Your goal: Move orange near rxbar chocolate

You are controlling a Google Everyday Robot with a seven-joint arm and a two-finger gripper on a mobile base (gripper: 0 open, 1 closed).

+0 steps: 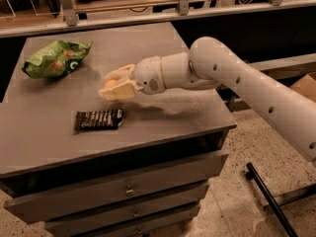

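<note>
The pincer (116, 82) clasps the orange (109, 83), raised just behind the chocolate bar (98, 119). Carry step; next, lower beside the bar and release.

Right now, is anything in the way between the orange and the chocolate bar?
No. The gripper holds the orange close behind the rxbar chocolate, with only bare tabletop between. The green snack bag lies far left.

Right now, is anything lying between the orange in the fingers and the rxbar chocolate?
Nothing. In the camera view, the gripper holds the orange between its fingers just beyond the rxbar chocolate, and only bare table shows between them.
</note>
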